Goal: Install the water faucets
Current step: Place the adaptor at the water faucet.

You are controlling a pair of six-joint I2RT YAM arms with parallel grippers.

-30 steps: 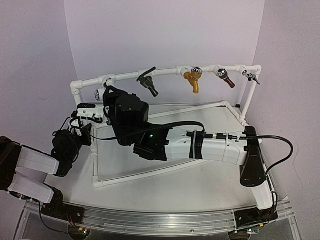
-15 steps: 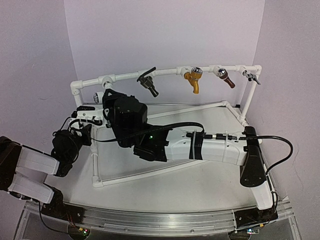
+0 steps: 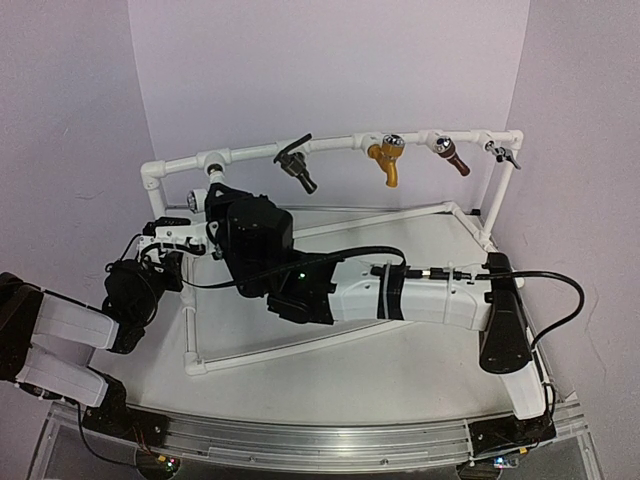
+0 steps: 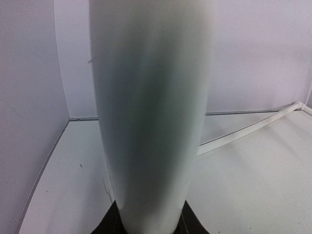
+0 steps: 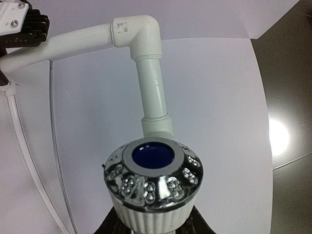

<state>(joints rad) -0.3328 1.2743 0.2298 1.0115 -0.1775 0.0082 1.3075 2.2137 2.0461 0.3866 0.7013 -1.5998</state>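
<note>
The right gripper point(image 5: 151, 223) is gripping the white tap point(image 5: 152, 183) by its ribbed body, with the shiny knob end facing the wrist camera, and it is holding it at the left end of the pipe frame point(image 3: 330, 335), just below the top rail. The end of the tap that has to go into the pipe is showing above the right gripper, right at the socket of the top rail. The black tap point(image 3: 296, 166) is hanging from the top rail further right, apparently already fitted. The left gripper point(image 4: 148, 226) is sitting closed around a pipe of the frame, seemingly bracing it. The main risk is the tap meeting the open socket point(image 3: 212, 160) crooked and jamming or skidding off, since the grip is covering only a small part of the ribbed body and the tap could be twisting in the fingers under a push. A hard push could also be dragging the light frame if the bracing grip is slipping. The two grippers are working close together, so a wide turn of the wrist could be knocking one into the other.
</note>
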